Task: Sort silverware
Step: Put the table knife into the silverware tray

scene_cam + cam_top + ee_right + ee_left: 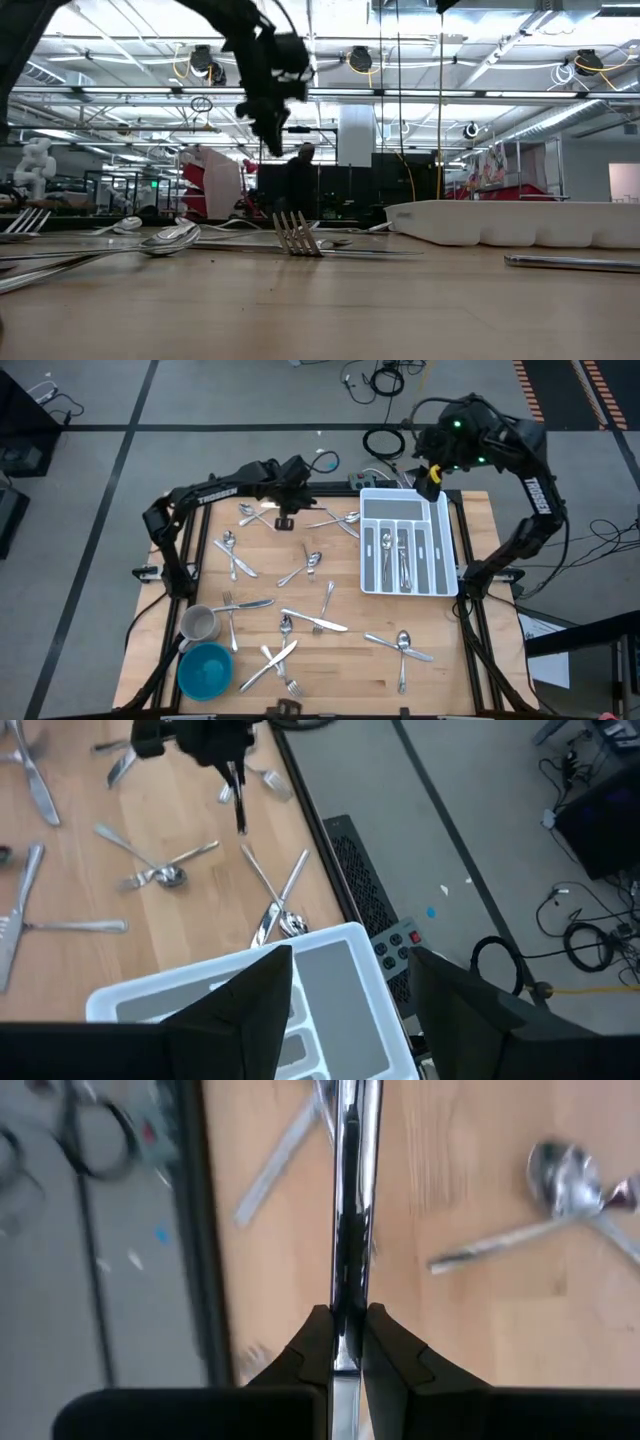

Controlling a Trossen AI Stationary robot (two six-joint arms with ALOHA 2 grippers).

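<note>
High view: wooden table [440, 680] on grey floor, strewn with silverware [316, 624]; white tray [445, 545] at right holding several pieces; mug [199, 625] and blue bowl [205, 670] at the near left.
Low view: left gripper [272, 118] raised above the tabletop, hall behind.
Left wrist view: fingers [395, 1355] clamped on a knife [355, 1170], handle pointing away.
Right wrist view: right gripper [350, 985] above the tray's far end, fingers apart, holding nothing.

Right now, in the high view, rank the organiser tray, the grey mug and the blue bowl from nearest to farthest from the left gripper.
From the left gripper, at the table's far edge:
1. Organiser tray, right side.
2. Grey mug, near left.
3. Blue bowl, near-left corner.
</note>
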